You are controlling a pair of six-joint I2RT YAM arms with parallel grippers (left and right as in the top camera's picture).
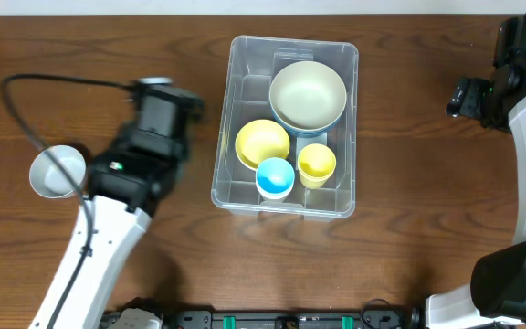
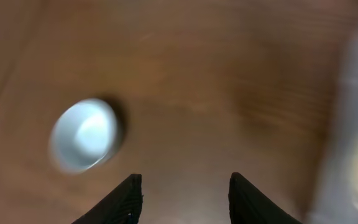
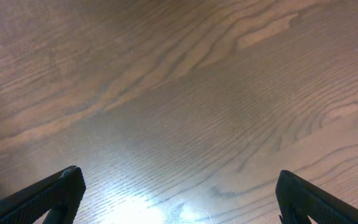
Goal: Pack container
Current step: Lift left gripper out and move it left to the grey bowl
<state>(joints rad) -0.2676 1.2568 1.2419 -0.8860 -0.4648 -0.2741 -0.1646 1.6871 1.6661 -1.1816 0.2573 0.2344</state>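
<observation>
Surface: dark brown wood-grain table [image 1: 409, 110], bare apart from the items noted below.

Progress, as judged from the layout: packing looks mostly done. Four pieces sit inside the large clear plastic rectangular container [image 1: 230, 174]:
- a wide pale cream bowl with a blue outside [image 1: 308, 94] at the far end
- a yellow plastic bowl [image 1: 262, 143] just beside it
- a small blue cup [image 1: 275, 177]
- a small yellow cup [image 1: 316, 164] next to the blue cup, at the near end

One item is left outside: a small white round bowl [image 1: 57, 171], upright on the table and well apart from the container, by the left arm. No other loose items are visible.

Container: it stands at the table's centre with its long axis running away from the robot. The walls are see-through, the corners rounded, and moulded ribs show on the base. It has no lid on. Some floor is free along its left side.

Left gripper [image 2: 185, 180]: fingers parted with nothing between them, hanging over bare wood with the white bowl ahead and to the left. This view is blurred.

Right gripper [image 3: 179, 173]: spread wide and empty, over bare table at the far right, away from everything.
</observation>
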